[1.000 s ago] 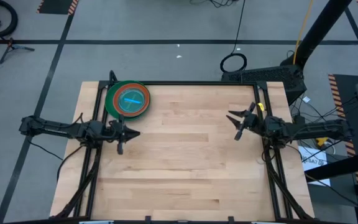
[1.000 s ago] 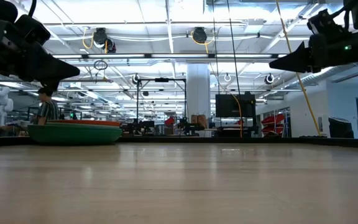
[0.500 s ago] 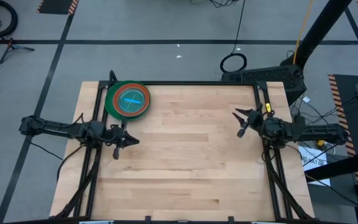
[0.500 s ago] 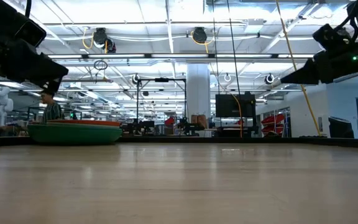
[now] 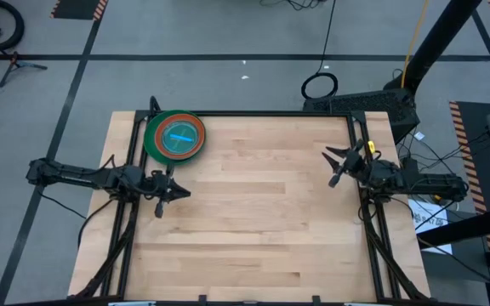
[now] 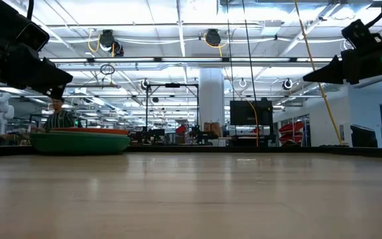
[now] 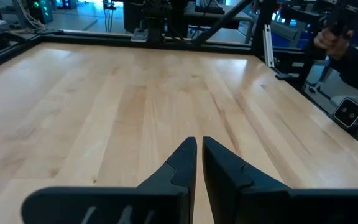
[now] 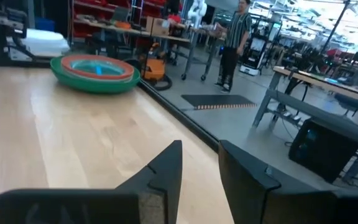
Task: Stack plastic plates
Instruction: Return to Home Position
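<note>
The plastic plates (image 5: pixel 174 136) are gathered in one stack at the table's (image 5: pixel 253 229) 11 o'clock; stacking is judged complete. Left tool (image 7: pixel 199 143): together, empty. Right tool (image 8: pixel 201 145): apart, empty.

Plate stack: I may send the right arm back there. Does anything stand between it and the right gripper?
Nothing visible. Only bare wooden table lies between the right gripper and the plate stack at the far left corner. The left gripper sits aside.
</note>
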Available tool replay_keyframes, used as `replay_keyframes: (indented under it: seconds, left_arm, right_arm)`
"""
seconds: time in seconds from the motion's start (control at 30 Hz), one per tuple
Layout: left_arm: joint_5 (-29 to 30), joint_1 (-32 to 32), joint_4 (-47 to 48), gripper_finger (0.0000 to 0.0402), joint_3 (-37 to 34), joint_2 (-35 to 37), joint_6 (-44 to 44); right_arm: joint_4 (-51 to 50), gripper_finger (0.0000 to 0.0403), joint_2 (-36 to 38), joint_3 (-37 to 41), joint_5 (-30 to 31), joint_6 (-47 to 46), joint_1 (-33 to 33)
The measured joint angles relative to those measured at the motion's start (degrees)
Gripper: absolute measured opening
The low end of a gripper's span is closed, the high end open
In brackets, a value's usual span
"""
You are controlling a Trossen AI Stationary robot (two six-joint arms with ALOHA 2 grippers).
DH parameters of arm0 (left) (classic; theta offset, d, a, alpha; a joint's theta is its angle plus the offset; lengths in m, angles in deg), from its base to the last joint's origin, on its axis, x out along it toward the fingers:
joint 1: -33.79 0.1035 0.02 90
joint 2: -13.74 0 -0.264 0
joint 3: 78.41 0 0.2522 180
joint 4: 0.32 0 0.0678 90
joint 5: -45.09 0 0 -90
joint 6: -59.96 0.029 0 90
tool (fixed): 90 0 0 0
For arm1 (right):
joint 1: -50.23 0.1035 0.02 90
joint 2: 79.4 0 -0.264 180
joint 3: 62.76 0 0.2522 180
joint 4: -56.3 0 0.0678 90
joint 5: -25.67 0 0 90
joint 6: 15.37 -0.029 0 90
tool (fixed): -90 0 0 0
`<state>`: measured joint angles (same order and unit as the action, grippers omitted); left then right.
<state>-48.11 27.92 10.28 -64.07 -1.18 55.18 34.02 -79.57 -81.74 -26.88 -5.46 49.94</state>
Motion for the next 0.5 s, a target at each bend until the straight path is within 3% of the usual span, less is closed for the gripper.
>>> replay_keyframes:
  seconds: [0.5]
  left_arm:
    - [0.09, 0.0, -0.13, 0.0033, 0.02, 0.0, -0.76]
  right_arm:
    - [-1.33, 0.0098, -0.15, 0.17, -0.02, -3.45, 0.0]
